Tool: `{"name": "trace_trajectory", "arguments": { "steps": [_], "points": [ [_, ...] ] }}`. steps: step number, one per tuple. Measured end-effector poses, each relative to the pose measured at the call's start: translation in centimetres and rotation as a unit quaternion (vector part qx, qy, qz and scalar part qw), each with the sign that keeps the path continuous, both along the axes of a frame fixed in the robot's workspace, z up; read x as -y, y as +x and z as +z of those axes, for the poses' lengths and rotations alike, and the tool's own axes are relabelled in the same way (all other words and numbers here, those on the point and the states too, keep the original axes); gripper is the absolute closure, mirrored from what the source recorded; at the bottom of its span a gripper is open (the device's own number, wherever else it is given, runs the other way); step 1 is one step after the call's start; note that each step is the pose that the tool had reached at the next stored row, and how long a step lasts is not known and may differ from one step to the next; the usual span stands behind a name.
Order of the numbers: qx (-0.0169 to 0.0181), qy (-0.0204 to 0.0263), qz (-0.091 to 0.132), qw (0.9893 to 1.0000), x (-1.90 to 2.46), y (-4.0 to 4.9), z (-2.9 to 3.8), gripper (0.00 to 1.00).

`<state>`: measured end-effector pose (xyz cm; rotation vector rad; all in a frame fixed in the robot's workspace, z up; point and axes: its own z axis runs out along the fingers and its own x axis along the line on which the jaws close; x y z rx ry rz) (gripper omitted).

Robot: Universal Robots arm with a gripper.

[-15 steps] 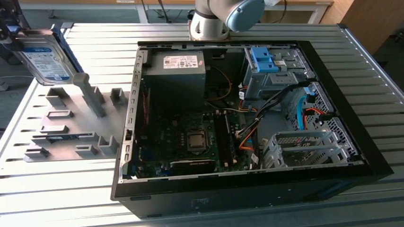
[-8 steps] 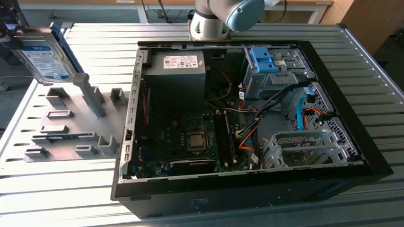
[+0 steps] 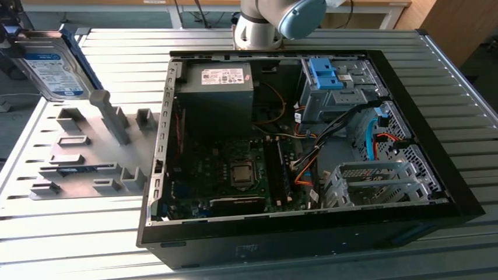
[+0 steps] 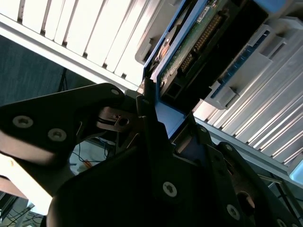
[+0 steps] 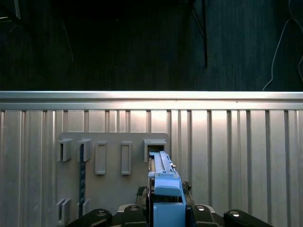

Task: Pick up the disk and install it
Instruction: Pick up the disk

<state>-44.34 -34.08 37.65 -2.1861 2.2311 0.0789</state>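
Well, pick-up looks done, install not begun.

- The disk (image 3: 48, 65) is at the exterior view's far left, standing on edge with its label facing the camera. It hangs over the far end of the grey holder tray (image 3: 78, 151), well apart from the open computer case (image 3: 435, 169).
- Jaws: in the second wrist view the black fingers (image 4: 147, 101) are closed on the disk's blue carrier frame, with the frame pinched between them and the green circuit side of the drive visible beyond. I read this as a firm hold.
- In the first wrist view the carrier runs straight out from the jaws, and its far end lines up with one of the tray's upright slots (image 5: 155, 147). I cannot tell for certain whether that end is fully clear of the slot. From the exterior view I judge that it is raised off the tray.
- The case lies on its side on the slatted surface (image 3: 467, 105), with the side panel off and the board and cables exposed. A bare metal cage (image 3: 374, 181) sits near its front, and another bay further back holds a blue part (image 3: 325, 73).
- Progress: grasp made, disk off or nearly off the tray. What is left is the whole carry across to the case and seating the disk in a bay.
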Motion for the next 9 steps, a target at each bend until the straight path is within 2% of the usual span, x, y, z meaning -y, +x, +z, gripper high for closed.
{"name": "trace_trajectory", "arguments": {
  "steps": [9],
  "points": [
    [0.0,0.0,0.0,1.0,0.0,0.0,0.63,0.64]
  ]
}}
